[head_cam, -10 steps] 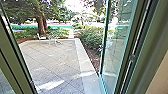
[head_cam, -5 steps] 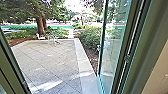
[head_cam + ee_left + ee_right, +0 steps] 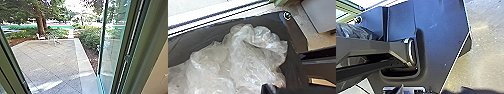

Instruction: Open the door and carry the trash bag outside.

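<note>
Where the wide dark plate of the robot [image 3: 275,23] shows in the left wrist view, the crumpled, see-through plastic trash bag [image 3: 250,62] spreads over much of it, ending short of the plate's corner with the round fitting [image 3: 287,15]. The left gripper [image 3: 268,89] is right by the bag's edge, overlapping it in the view; I cannot tell whether it is clamped on the film, apart or together. Nor can I tell whether the bag rests on the plate or hangs just above it. The bag is milky and thin, puffed into loose folds, with bright glints along its creases and a darker hollow between two of them. I cannot tell how the right gripper [image 3: 401,89] stands either.

Beyond the plate's corner lie the speckled floor [image 3: 296,18] and a flat grey panel [image 3: 319,15]. In the head view, the green-framed glass door [image 3: 112,55] stands open at the right. Through the doorway are grey paving [image 3: 47,62] edged by a pale kerb [image 3: 81,57], light metal outdoor furniture [image 3: 53,40], a thick brown tree trunk [image 3: 40,25] and a leafy green shrub [image 3: 87,37].
</note>
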### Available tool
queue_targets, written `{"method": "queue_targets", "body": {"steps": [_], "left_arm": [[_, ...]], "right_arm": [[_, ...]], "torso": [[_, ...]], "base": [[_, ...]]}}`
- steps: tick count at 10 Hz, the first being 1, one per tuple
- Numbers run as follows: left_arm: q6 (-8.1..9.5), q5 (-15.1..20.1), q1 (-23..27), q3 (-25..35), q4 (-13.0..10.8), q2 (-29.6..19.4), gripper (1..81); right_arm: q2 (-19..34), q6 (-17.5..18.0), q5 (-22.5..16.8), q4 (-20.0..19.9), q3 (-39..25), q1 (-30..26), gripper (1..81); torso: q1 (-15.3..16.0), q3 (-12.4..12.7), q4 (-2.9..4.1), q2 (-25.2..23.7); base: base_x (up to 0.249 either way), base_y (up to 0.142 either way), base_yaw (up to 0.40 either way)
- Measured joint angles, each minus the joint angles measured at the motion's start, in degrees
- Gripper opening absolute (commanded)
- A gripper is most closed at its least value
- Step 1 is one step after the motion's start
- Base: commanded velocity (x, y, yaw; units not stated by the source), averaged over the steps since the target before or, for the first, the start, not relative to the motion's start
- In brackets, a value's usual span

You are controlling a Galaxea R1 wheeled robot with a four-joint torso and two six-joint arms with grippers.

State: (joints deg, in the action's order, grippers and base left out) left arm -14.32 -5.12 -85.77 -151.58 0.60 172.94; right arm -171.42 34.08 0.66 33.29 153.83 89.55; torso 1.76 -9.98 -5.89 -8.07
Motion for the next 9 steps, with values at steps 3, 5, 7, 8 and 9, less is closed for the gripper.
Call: {"method": "queue_targets", "body": {"steps": [3, 5, 7, 8, 9], "left_arm": [[0.0, 0.0, 0.02, 0.0, -0.02, 0.13, 1.0], [0.02, 0.0, 0.02, 0.0, -0.02, 0.24, 1.0], [0.02, 0.0, 0.02, -0.02, -0.02, 0.24, 1.0], [0.02, -0.02, 0.02, 0.0, -0.02, 0.24, 1.0], [0.02, 0.13, -0.2, 0.0, -0.02, 0.24, 1.0]], "right_arm": [[-0.11, -0.02, -0.04, 0.0, 0.0, -0.02, 81.1], [-0.13, -0.02, -0.02, -0.02, 0.0, -0.02, 81.1], [-0.13, -0.02, -0.06, 0.0, 0.0, -0.02, 81.1], [-0.13, -0.02, -0.09, 0.0, -0.02, -0.02, 81.1], [-0.21, -0.02, -0.17, -0.02, 0.0, 0.16, 81.1]], "torso": [[-0.02, 0.0, 0.0, 0.0], [-0.02, 0.0, 0.0, 0.0], [-0.02, 0.0, 0.0, 0.0], [-0.02, 0.0, 0.0, 0.0], [-0.07, 0.0, 0.0, -0.02]], "base": [[0.0, 0.0, 0.0], [0.0, 0.0, 0.0], [0.0, 0.0, 0.0], [0.07, 0.0, 0.0], [0.078, 0.0, 0.0]]}}
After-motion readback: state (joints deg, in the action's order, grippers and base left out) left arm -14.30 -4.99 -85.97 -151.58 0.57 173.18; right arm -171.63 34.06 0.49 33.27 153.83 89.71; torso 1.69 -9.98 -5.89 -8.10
